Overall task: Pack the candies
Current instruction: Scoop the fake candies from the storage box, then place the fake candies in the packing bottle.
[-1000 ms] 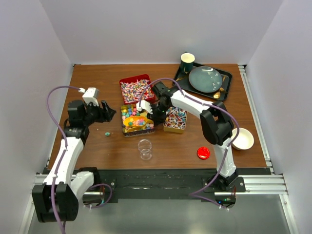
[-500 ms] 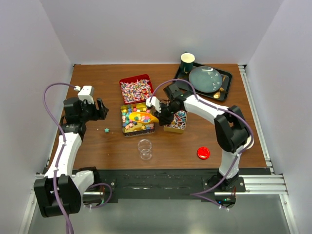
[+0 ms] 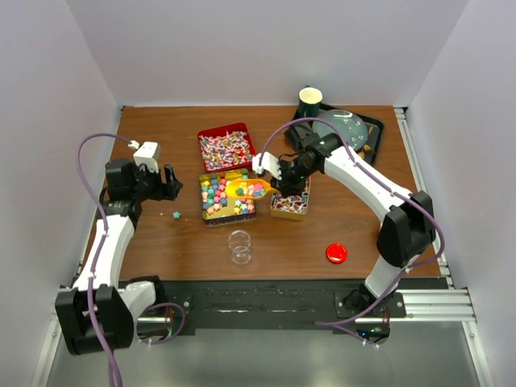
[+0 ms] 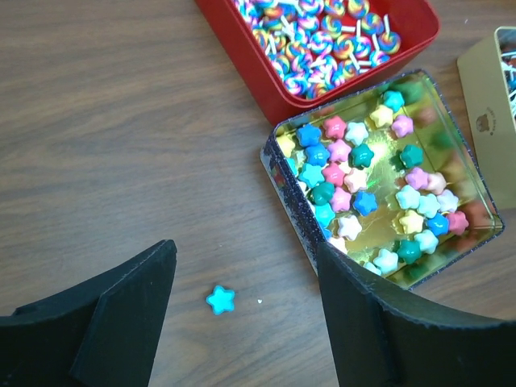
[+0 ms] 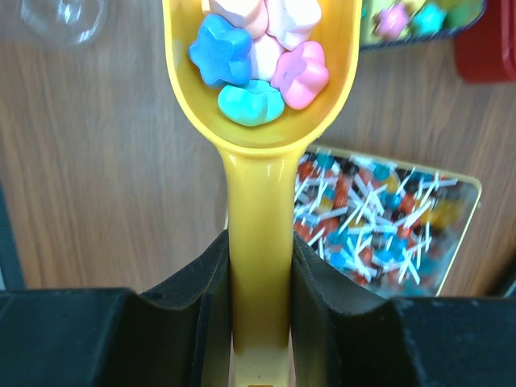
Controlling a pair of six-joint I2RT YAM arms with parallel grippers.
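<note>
My right gripper (image 3: pixel 282 171) (image 5: pixel 260 266) is shut on the handle of a yellow scoop (image 5: pixel 260 121) that holds several star candies (image 5: pixel 254 60), lifted above the gold tin of star candies (image 3: pixel 226 197) (image 4: pixel 379 173). A red tin (image 3: pixel 228 147) (image 4: pixel 322 36) holds rainbow swirl lollipops. A gold tin (image 3: pixel 290 200) (image 5: pixel 379 222) holds red and blue lollipops. One loose blue star (image 3: pixel 176 214) (image 4: pixel 219 299) lies on the table. My left gripper (image 3: pixel 168 184) (image 4: pixel 242 322) is open and empty, above that star.
A clear glass jar (image 3: pixel 239 245) (image 5: pixel 60 16) stands near the front middle. A red round lid (image 3: pixel 336 253) lies front right, a white bowl (image 3: pixel 401 230) at the right. A dark tray (image 3: pixel 374 135) with a plate and a green cup (image 3: pixel 310 101) sits at the back right.
My right gripper has lifted the loaded scoop out of the star tin and swung it right and back. My left gripper has drawn back left, away from the tin, and stayed open.
</note>
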